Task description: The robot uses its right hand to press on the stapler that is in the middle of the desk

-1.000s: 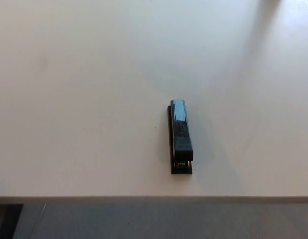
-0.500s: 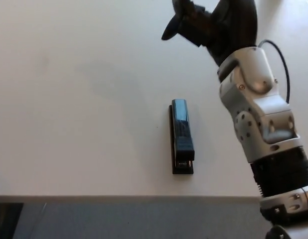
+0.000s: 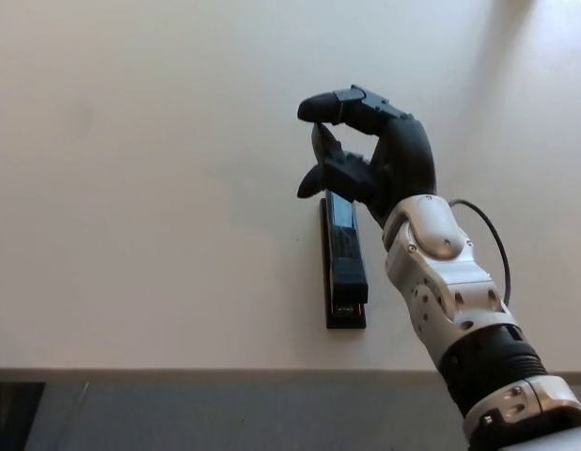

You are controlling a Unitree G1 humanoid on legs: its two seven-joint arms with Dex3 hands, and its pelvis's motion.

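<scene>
A black stapler (image 3: 345,268) lies lengthwise in the middle of the pale desk (image 3: 149,188), its mouth end toward the front edge. My right hand (image 3: 375,155) hovers over the stapler's far end and hides it. The hand's fingers (image 3: 339,103) are curled but apart, with nothing held between them. The thumb tip sits just by the stapler's far left corner; I cannot tell whether it touches. The silver forearm (image 3: 446,282) runs down to the lower right, beside the stapler. My left hand does not show.
The desk's front edge (image 3: 225,373) crosses the bottom of the view, with grey floor (image 3: 253,418) below it. A thin black cable (image 3: 493,249) loops off the right wrist.
The right arm came in from the right, first reaching past the stapler to the far side. It has since drawn back and lowered over the stapler's far end. The stapler has not moved.
</scene>
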